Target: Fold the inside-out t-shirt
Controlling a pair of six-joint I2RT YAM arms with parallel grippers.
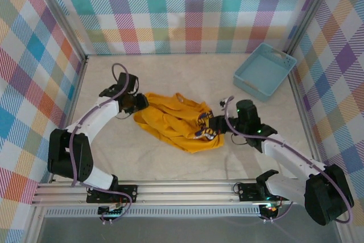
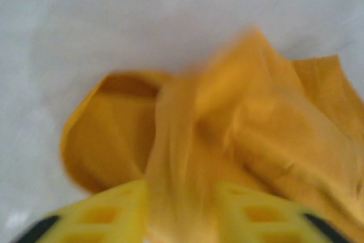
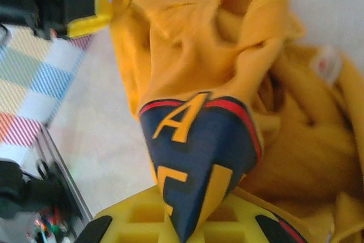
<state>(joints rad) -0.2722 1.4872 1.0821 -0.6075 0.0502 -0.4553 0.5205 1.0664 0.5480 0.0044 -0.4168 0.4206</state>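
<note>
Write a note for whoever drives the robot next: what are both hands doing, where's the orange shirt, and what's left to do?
Left gripper: at the left edge of the t-shirt, with cloth running between its fingers; whether it grips is unclear.
Right gripper: shut on a bunch of the shirt's dark lettered part, at its right edge.
T-shirt: a crumpled heap mid-table, between the two grippers. The light blue basket sits at the far right.
Done: no fold visible.
Left: spread it flat, then fold.
</note>
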